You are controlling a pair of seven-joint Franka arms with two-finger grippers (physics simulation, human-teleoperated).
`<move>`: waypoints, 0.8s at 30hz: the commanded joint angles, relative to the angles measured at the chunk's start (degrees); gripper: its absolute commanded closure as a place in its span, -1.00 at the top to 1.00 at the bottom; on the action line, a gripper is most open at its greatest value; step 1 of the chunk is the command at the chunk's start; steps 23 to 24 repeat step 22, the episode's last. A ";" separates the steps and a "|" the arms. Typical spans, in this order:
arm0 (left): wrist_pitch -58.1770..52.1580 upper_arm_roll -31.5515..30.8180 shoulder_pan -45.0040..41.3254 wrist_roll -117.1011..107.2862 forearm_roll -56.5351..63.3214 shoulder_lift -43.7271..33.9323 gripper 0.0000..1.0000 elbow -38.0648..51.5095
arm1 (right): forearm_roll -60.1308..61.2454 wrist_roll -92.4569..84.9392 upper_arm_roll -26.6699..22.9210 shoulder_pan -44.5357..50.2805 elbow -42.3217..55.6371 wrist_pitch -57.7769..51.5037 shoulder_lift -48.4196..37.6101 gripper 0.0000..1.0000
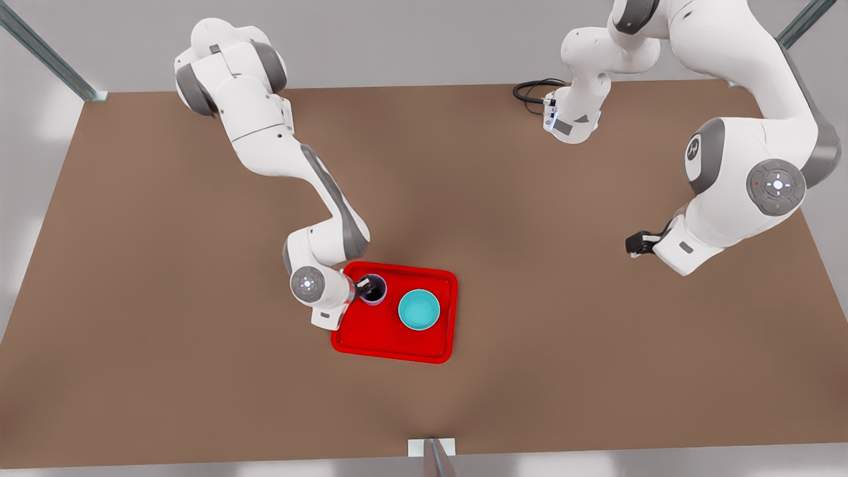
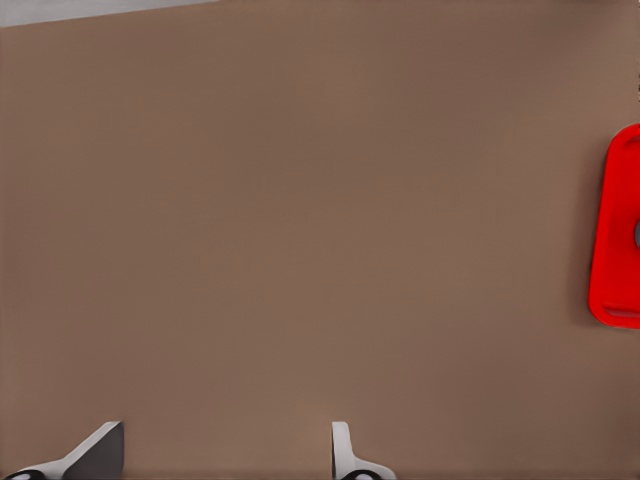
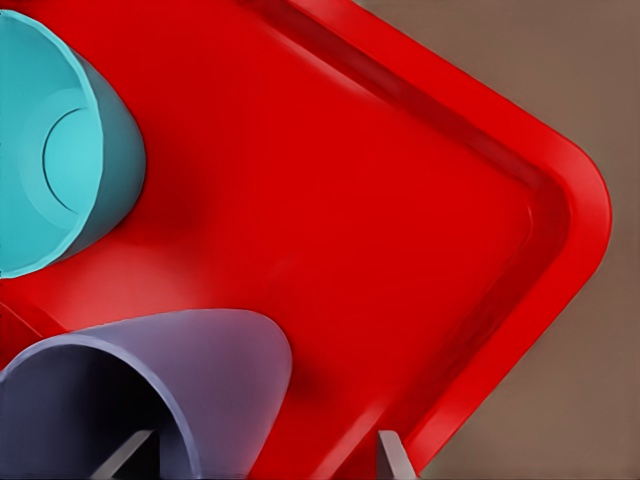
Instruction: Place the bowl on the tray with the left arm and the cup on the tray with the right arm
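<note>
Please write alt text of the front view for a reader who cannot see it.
A red tray on a brown table holds a teal bowl and a lavender cup, which the right gripper straddles with open fingers at its rim. The left gripper hangs open above bare table at the front view's right.

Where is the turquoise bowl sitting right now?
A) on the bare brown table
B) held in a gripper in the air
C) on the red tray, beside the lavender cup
C: the turquoise bowl rests on the red tray, apart from the lavender cup, with no gripper on it.
</note>
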 commanded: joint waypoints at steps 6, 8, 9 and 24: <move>-2.29 -0.09 -0.35 -0.52 0.45 -1.24 1.00 0.01 | 0.00 -0.09 -0.35 -0.53 2.72 -7.99 -4.07 1.00; -2.37 -0.09 -0.35 -0.53 0.45 -1.41 1.00 0.09 | -0.09 -0.61 -0.97 -1.05 2.81 -9.32 -5.39 1.00; -2.29 -0.18 -0.35 -0.53 0.53 -1.33 1.00 0.01 | -0.09 -0.62 -0.97 -1.05 2.64 -8.53 -5.21 1.00; -2.29 -1.14 -2.02 -0.62 0.53 -1.24 1.00 0.10 | -23.82 1.05 -1.76 -14.77 -2.28 -25.85 -35.53 1.00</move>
